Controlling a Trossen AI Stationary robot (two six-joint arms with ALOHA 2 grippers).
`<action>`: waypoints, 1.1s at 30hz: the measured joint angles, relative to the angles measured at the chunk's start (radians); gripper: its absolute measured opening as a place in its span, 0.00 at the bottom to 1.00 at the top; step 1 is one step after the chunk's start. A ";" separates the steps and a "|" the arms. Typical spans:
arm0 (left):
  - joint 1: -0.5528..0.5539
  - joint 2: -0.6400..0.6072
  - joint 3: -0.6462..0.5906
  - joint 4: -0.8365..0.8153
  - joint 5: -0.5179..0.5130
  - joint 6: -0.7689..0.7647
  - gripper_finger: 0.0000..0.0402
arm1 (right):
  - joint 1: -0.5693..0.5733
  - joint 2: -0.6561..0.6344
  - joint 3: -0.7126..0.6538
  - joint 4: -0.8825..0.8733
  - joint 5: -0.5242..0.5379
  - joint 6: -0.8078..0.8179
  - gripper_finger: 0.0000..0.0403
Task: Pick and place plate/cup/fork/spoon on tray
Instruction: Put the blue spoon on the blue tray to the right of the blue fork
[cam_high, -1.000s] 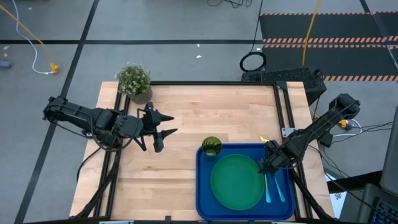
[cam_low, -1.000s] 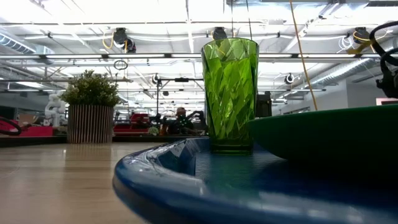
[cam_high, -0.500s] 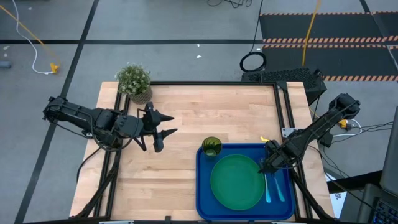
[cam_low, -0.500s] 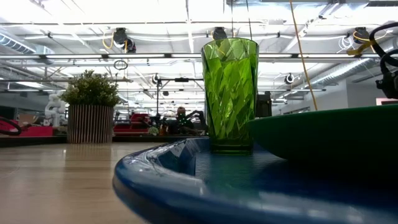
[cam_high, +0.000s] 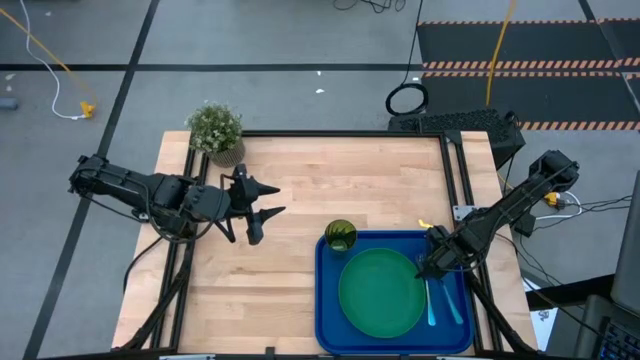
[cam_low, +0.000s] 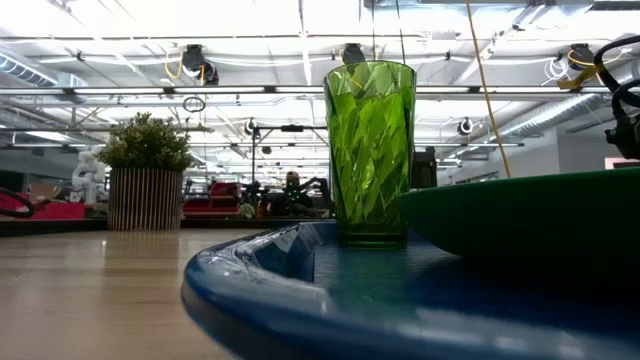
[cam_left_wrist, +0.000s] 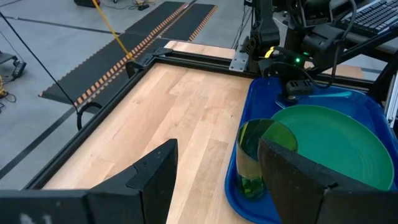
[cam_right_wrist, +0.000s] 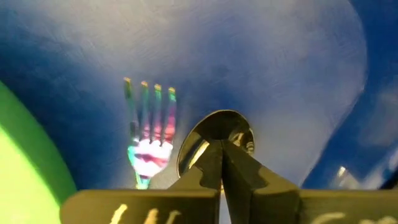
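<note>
**All four pieces on the tray, little stirring**

Little has moved across the last second: both arms and every dish sit where they were, but the spoon's handle has swung slightly to the right. That near-stillness suggests the job is about finished.

The bright-blue plastic tray (cam_high: 325, 300), rounded at the corners with a raised rim, lies at the counter's (cam_high: 300, 200) near right corner. On it rests the round, flat dark-green plate (cam_high: 380, 292). The faceted, see-through yellow-green cup (cam_high: 340, 236) stands upright in the tray's far left corner, just beside the plate. Along the tray's right side lie the pale-blue fork (cam_high: 431, 305) and the spoon (cam_high: 449, 303), whose shiny oval bowl shows up close with the fork's prongs beside it.

The right claw (cam_high: 424, 268) hovers low over the spoon's bowl, fingers pressed together, holding nothing. The left claw (cam_high: 262, 211) waits over the counter's left part, spread open and empty.
</note>
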 joint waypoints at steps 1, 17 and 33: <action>0.000 0.000 0.000 0.000 0.000 0.000 0.56 | 0.000 0.000 0.000 -0.008 -0.009 0.000 0.00; 0.000 0.000 0.000 0.000 0.000 0.001 0.56 | 0.000 -0.001 0.000 -0.021 -0.006 -0.010 0.00; 0.000 0.000 0.000 0.000 0.000 0.002 0.56 | 0.000 -0.061 0.000 -0.058 0.021 0.010 0.00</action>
